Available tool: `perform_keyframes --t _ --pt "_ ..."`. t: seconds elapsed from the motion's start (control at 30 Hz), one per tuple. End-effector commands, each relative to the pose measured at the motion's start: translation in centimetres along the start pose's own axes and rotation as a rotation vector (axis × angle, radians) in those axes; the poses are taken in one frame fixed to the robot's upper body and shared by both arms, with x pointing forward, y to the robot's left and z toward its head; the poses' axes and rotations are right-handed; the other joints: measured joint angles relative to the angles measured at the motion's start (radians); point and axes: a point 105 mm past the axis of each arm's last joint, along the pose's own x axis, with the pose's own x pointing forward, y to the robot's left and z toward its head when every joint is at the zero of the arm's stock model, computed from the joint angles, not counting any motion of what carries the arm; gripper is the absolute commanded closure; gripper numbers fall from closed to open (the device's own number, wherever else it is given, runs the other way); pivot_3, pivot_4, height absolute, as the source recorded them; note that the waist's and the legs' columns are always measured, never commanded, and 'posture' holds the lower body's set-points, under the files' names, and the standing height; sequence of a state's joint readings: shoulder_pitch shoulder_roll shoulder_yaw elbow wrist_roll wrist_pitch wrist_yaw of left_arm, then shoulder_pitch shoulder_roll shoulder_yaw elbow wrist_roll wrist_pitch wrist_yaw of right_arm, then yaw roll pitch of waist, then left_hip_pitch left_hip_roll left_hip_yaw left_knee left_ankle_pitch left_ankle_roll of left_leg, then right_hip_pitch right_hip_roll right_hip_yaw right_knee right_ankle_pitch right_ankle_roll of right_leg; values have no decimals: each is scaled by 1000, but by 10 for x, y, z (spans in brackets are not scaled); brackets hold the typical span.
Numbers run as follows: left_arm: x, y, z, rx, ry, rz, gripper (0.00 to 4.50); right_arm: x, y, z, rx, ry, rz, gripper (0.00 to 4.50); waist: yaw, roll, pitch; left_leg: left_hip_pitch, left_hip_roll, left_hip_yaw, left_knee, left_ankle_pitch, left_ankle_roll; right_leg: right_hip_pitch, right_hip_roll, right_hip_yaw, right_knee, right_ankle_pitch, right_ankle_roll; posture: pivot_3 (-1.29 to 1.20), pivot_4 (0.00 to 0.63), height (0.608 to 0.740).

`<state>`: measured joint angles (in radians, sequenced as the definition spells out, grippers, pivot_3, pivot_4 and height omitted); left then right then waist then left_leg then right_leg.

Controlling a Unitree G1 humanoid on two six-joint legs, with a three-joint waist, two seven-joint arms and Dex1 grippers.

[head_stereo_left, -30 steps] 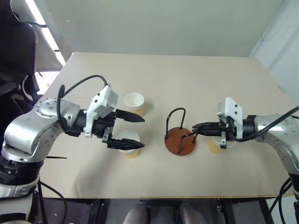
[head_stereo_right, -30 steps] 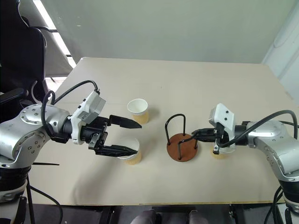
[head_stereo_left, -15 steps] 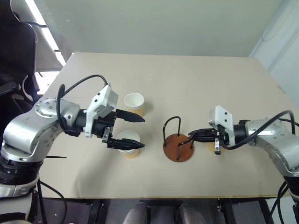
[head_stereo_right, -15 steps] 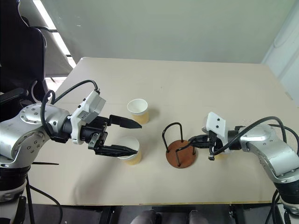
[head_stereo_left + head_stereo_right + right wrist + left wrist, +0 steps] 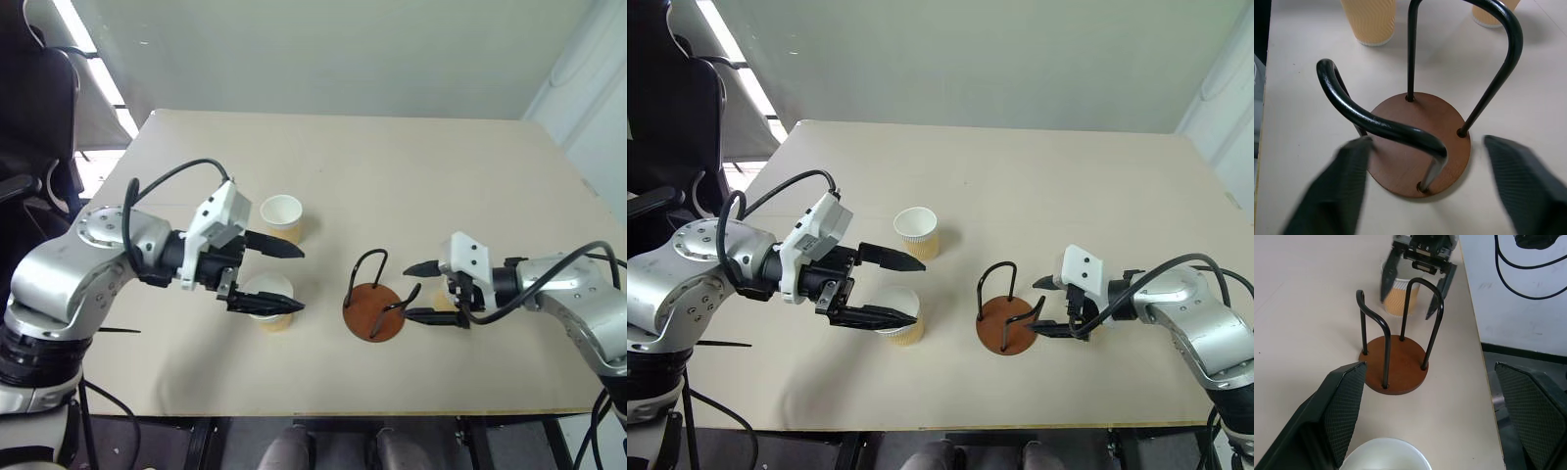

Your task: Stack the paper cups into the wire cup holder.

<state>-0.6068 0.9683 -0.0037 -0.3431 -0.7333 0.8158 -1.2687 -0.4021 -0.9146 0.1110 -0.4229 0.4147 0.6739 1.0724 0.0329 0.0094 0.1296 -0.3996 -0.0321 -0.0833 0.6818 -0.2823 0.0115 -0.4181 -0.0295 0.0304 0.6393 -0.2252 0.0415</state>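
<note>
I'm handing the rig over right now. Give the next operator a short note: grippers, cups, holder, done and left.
Left gripper: open, fingers well above the near cup, not closed on it.
Right gripper: open, holding nothing, just right of the holder.
Second cup stands farther back on the table; third cup stands behind the right gripper.
Done: nothing; the holder is empty.
Left: all three cups to stack.
</note>
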Motion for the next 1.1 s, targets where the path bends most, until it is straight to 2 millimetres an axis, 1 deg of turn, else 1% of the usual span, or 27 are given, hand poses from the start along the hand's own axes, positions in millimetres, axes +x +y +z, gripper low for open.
perform_keyframes --t 0.03,0.17,0.27,0.33,0.43,0.6,0.7,0.8,0.93,1.0,1.1 --pt "-1 0 9 53 -5 7 0 -9 -3 5 -32 -7 -29 66 0 0 0 0 0 0 0 0 0 0 0 0 0 0 0 0 150 740" --pt "0 1 10 59 -13 10 0 -16 -7 6 -36 -5 -56 66 0 0 0 0 0 0 0 0 0 0 0 0 0 0 0 0 150 740" --pt "-3 5 11 81 -5 37 0 -26 -13 7 -41 6 -95 66 0 0 0 0 0 0 0 0 0 0 0 0 0 0 0 0 150 740" --pt "-10 10 13 114 13 79 0 -36 -16 10 -43 12 -123 66 0 0 0 0 0 0 0 0 0 0 0 0 0 0 0 0 150 740" --pt "-21 16 10 160 66 142 0 -49 -17 14 -45 12 -163 66 -1 0 0 0 0 0 0 0 0 0 0 0 0 0 0 0 150 740" --pt "-32 20 7 245 144 223 0 -58 -14 28 -63 -23 -197 66 -3 0 0 0 0 0 0 0 0 0 0 0 0 0 0 0 150 740" --pt "-32 14 8 279 164 220 0 -62 -13 38 -79 -55 -190 66 -3 0 0 0 0 0 0 0 0 0 0 0 0 0 0 0 150 740" --pt "-29 9 3 311 214 205 0 -64 -11 51 -92 -89 -163 66 -4 0 0 0 0 0 0 0 0 0 0 1 -1 0 0 0 150 740" --pt "-29 0 -7 350 300 187 0 -67 -7 66 -87 -133 -117 66 -6 0 0 0 0 0 -1 0 0 0 1 0 0 0 0 0 150 740" --pt "-28 -6 -15 357 338 180 0 -68 -4 73 -74 -167 -91 66 -7 0 0 0 0 0 -1 0 0 0 1 0 -1 0 0 0 150 740" --pt "-29 -8 -26 394 405 195 0 -70 -1 84 -55 -220 -53 66 -7 0 0 0 0 0 -1 0 0 0 1 1 -1 0 0 0 150 740"
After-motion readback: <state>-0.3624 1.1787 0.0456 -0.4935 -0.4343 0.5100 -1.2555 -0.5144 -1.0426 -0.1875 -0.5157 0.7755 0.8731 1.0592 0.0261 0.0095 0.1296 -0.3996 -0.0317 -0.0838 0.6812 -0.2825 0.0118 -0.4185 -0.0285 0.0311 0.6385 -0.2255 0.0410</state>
